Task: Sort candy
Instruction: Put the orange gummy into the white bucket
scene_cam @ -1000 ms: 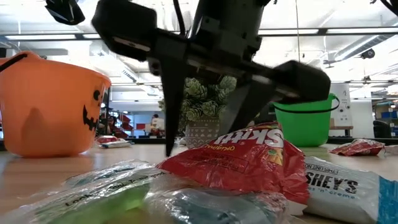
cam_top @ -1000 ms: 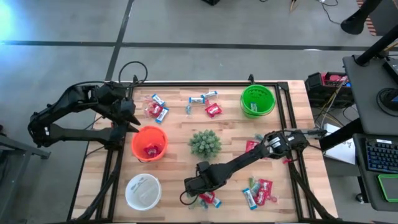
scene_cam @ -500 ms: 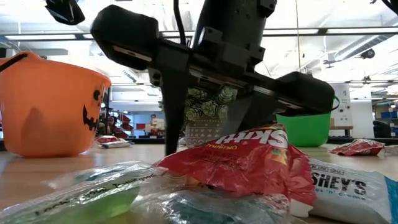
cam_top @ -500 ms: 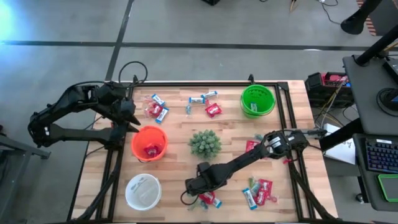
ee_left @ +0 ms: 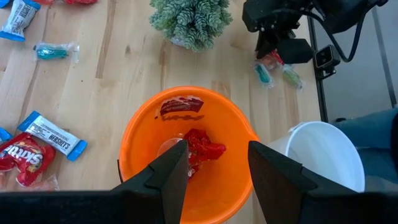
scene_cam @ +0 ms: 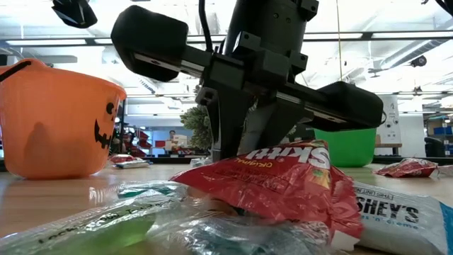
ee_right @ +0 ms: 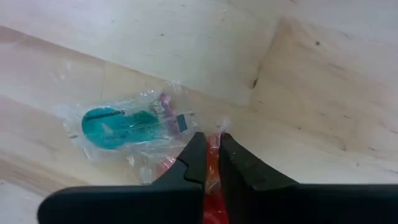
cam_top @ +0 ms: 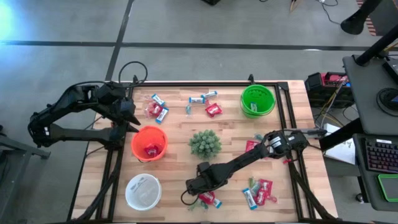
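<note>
My right gripper stands over a small heap of candy near the table's front edge, shut on a red Skittles packet. Beside the packet lie a teal piece in clear wrap, a green piece and a blue-and-white Hershey's bar. My left gripper hangs open above the orange pumpkin bowl, which holds red packets, and touches nothing. My right gripper pinches a crumpled edge of the red packet between its two fingers. The fingers come from above, pointing steeply down. The packet lies on the table and on the clear-wrapped pieces under it.
A spiky green plant stands mid-table. A green bowl sits at the far right and a white bowl at the near left. More candy lies at the far left, far middle and near right.
My right gripper has shut: its fingers, spread on either side of the red packet's far edge a second ago, now meet on it. The packet's pinched edge has bunched up a little. The arm has stayed in place.
</note>
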Controlling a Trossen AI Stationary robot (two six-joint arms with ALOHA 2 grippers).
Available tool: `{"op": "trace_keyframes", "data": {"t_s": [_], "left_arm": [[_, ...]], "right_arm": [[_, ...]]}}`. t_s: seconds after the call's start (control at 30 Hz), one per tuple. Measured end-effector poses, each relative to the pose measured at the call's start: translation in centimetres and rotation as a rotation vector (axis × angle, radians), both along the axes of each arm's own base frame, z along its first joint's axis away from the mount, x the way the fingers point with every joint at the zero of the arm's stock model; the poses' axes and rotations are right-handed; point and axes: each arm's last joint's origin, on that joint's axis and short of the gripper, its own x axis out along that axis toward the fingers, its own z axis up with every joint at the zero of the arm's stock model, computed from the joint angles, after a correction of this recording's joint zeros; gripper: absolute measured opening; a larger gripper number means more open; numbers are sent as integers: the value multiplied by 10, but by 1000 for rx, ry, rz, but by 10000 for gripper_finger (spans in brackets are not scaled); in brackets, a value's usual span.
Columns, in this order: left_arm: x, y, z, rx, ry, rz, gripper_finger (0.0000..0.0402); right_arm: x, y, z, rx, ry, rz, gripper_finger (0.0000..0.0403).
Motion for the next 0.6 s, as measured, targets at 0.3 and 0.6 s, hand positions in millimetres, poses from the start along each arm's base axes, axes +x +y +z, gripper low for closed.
{"op": "trace_keyframes", "data": {"t_s": [0.3,0.6], "left_arm": [[0,0,0,-13,2,11,150],[0,0,0,-13,2,12,150]], "right_arm": [[-1,0,14,-28,27,50,13],[3,-1,41,-92,-21,103,13]]}}
